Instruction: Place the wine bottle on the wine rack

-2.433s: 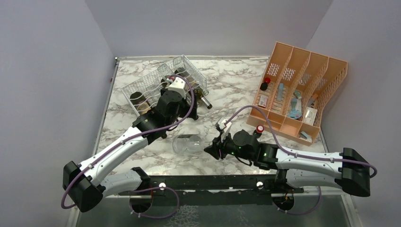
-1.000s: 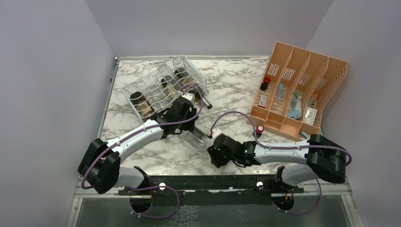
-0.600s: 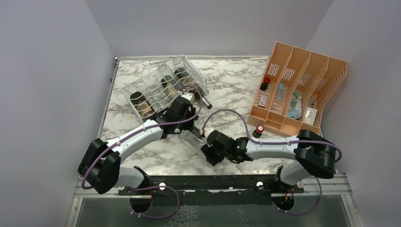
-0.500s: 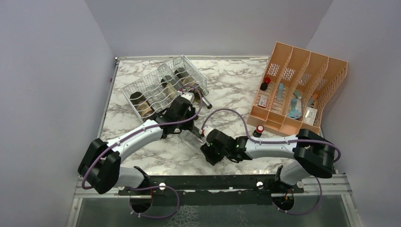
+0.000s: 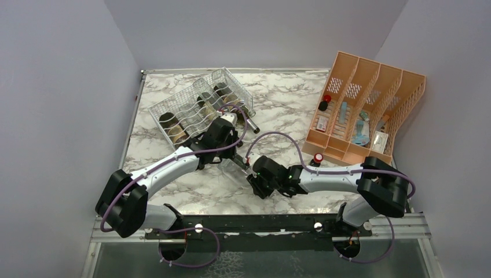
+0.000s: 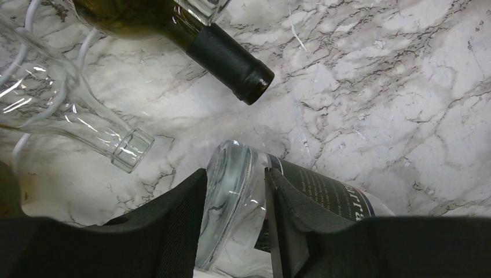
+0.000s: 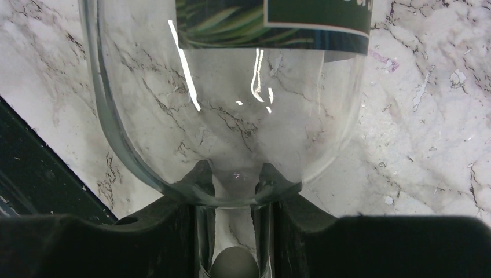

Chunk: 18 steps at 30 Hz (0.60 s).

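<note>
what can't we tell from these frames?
Top view: clear wine bottle mostly hidden between left tool and right tool.
Left wrist: label text cut by a finger.
Right wrist: label cut off at top edge.
Top view: wine rack slots too small, partly behind left arm.

The clear glass wine bottle [image 6: 231, 191] wears a near-black label [image 7: 272, 14] with green leaf shapes, a thin white edge and pale lettering. The fingers of both the left gripper [image 6: 235, 174] and the right gripper [image 7: 234, 171] are matte black. Beyond the left fingers lies a dark olive-green glass bottle [image 6: 145, 11] with a black foil neck, and to their left a colourless glass bottle neck [image 6: 116, 145]. The tabletop [image 6: 376, 69] is white marble pattern, veined grey-brown. Farther beyond the left gripper is the silvery-white wire rack [image 5: 191, 107]; beyond the right, a pale orange slotted plastic organizer [image 5: 370, 87].
</note>
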{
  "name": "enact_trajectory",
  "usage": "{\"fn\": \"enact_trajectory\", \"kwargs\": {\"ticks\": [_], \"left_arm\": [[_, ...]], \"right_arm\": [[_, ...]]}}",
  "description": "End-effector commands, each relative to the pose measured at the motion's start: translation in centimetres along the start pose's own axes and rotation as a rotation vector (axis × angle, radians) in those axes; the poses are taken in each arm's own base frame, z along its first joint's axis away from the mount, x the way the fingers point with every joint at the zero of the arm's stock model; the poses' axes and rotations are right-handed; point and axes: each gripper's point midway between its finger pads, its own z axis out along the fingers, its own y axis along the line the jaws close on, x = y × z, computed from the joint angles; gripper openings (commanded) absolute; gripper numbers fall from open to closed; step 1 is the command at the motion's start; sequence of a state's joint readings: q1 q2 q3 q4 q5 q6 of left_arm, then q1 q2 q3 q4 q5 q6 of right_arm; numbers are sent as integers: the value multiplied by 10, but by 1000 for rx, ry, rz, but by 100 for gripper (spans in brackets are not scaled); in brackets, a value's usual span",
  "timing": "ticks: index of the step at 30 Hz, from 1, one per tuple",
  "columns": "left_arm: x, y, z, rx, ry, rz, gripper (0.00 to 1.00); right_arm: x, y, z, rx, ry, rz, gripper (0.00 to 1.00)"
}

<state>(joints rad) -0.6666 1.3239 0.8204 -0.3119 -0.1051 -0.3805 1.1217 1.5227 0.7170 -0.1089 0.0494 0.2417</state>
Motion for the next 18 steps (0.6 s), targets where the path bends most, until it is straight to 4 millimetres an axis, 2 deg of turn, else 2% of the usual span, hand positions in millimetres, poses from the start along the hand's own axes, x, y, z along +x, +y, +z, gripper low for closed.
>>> {"fn": "enact_trajectory", "kwargs": {"ticks": [1,12,18], "left_arm": [[23,-5,-6,36,78,0,44],[-38,-6,-38,9,-109,-24,53],[-66,-6,-61,-2,-207,-38,58]], "right_arm": [[0,0,5,-13,-1,-17,1],[-31,2,-31,-25,-133,-16,1],[-36,4,-48,-39,-169,-12,1]]}}
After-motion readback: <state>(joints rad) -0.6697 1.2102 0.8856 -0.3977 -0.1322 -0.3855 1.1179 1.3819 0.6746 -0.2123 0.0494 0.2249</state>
